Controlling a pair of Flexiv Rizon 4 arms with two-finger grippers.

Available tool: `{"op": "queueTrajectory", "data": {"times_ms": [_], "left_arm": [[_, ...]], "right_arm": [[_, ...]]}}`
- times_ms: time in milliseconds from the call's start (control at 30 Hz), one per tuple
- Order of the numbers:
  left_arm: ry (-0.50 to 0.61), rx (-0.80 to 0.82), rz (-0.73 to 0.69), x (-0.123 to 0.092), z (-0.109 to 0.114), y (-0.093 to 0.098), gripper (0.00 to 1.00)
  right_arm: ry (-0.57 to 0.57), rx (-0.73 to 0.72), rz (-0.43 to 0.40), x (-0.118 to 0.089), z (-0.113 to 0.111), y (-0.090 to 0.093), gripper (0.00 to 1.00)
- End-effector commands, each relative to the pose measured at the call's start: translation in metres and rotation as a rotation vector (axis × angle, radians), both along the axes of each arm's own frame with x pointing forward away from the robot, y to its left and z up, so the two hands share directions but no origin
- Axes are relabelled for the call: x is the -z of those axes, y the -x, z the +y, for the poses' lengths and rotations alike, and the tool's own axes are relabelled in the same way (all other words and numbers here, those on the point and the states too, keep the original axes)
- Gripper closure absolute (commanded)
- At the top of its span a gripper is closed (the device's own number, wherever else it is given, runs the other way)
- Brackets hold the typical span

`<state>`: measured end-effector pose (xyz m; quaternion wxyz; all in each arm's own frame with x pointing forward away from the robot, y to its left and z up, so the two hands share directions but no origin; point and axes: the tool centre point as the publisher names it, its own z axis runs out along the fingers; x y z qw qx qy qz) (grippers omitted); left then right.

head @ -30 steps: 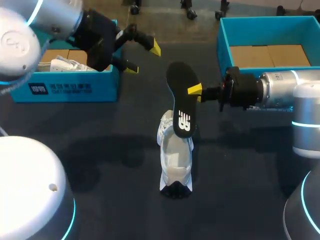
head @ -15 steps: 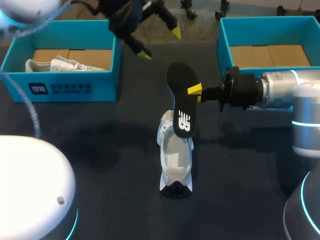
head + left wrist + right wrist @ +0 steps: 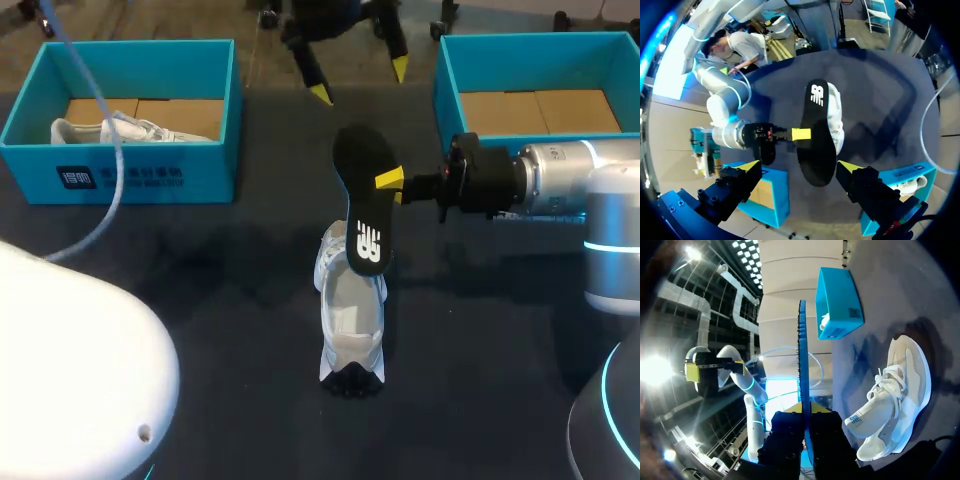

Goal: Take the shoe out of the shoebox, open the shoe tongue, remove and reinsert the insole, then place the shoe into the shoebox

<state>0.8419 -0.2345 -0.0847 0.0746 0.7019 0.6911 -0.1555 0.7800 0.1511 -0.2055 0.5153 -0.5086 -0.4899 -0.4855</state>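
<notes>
the white mesh sneaker (image 3: 350, 320) sits on the dark counter (image 3: 200, 330). over its opening the black foam insole (image 3: 365, 205) is held flat, clenched in the right claw (image 3: 386, 182). the left claw (image 3: 359, 82) hangs spread wide near the far edge, between one teal cardboard shoebox (image 3: 130, 175) and another teal shoebox (image 3: 447, 85).

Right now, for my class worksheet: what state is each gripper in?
Left gripper: open, holding nothing.
Right gripper: shut on the insole, above the shoe.
</notes>
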Motion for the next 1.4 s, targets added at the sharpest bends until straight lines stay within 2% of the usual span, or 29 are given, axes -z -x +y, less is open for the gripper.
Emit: {"op": "queueTrajectory", "data": {"times_ms": [33,333,600,867,1100,1200,1233,1400], "left_arm": [[-0.384,0.041,-0.022,-0.003,-0.008,-0.002,0.00],[-0.452,0.053,-0.027,0.005,-0.024,-0.008,0.00],[-0.429,0.036,-0.027,0.011,-0.022,-0.012,0.00],[-0.166,-0.001,-0.035,0.007,0.001,-0.005,0.00],[0.151,-0.086,-0.044,0.011,0.022,0.018,0.00],[0.318,-0.191,-0.045,0.013,0.033,0.023,0.00],[0.350,-0.218,-0.052,0.014,0.036,0.024,0.00],[0.351,-0.218,-0.052,0.014,0.038,0.025,0.00]], "right_arm": [[-0.001,0.002,0.000,0.001,0.001,0.000,1.00],[-0.001,0.002,0.000,0.001,0.001,0.000,1.00],[-0.001,0.002,0.000,0.001,0.001,0.000,1.00],[-0.001,0.002,0.000,0.001,0.001,0.000,1.00],[-0.001,0.002,0.000,0.001,0.001,0.000,1.00],[-0.001,0.002,0.000,0.001,0.001,0.000,1.00],[-0.001,0.002,0.000,0.001,0.001,0.000,1.00],[-0.001,0.002,0.000,0.001,0.001,0.000,1.00]]}}
